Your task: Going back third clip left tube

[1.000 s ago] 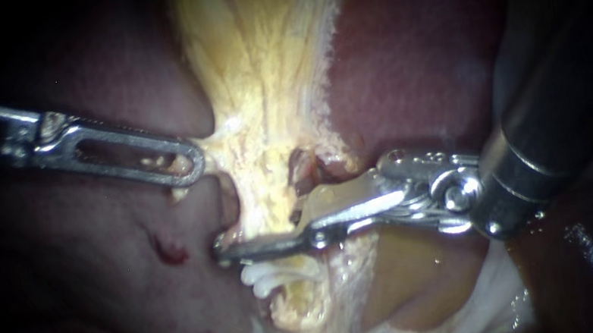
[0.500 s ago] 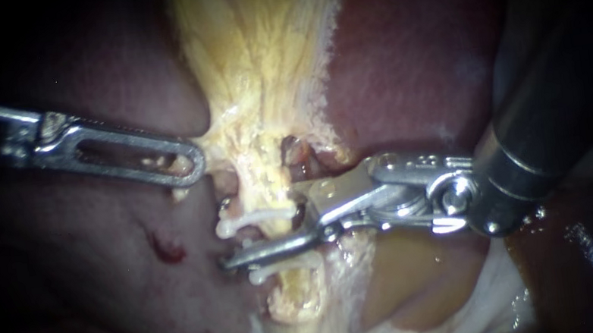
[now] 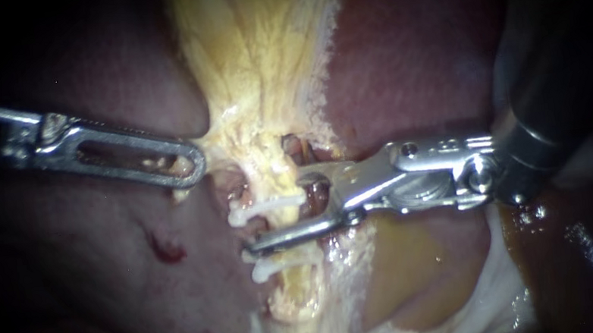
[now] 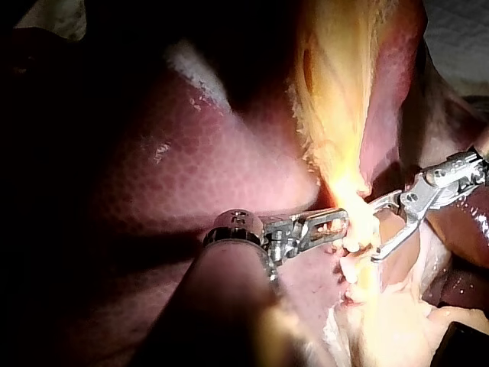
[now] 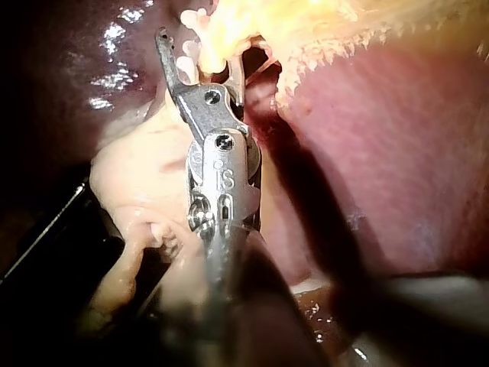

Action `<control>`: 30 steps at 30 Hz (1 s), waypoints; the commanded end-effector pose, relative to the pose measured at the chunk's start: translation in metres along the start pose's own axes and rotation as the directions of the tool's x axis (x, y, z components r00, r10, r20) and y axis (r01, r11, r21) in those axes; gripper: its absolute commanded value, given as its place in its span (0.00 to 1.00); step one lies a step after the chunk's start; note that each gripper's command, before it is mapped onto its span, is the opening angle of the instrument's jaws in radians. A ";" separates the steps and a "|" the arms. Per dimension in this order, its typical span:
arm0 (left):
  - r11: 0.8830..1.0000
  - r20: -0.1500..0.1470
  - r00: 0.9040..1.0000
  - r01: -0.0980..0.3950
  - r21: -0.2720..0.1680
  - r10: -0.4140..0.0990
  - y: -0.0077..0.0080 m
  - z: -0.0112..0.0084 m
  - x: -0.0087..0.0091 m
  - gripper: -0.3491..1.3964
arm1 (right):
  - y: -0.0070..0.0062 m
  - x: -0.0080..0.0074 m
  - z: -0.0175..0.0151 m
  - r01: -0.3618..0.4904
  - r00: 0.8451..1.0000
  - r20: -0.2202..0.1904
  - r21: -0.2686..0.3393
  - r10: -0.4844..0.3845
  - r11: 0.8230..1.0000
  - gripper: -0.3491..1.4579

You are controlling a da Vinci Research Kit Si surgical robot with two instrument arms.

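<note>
– White plastic on a yellow tube (image 3: 272, 181): an upper clip (image 3: 265, 209) and a lower clip (image 3: 279, 268) both cross it. Which step is this?
– I'd judge the clipping done and the retreat in hand. The right instrument (image 3: 278, 215) has its claw released and gaping, and the long lower half lies between the two clips, close against the tube.
– And the next move?
– Back out straight along the shaft with the claw wide, so neither tip snags a clip. The left instrument (image 3: 188, 165) has its claw clenched on the yellow tissue (image 3: 252, 57) beside the tube.
– Anything unclear?
– A third clip. The claw's lower half may hide it, and I can't count one. Nor can I tell which tube is the left one. The liver (image 3: 405, 60) fades into darkness all round.
</note>
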 end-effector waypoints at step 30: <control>1.000 0.002 1.000 -0.006 -0.001 0.006 0.0003 0.0031 0.0010 0.00 | -0.0012 0.0004 -0.0138 0.187 0.982 0.021 -0.006 -0.187 0.982 0.47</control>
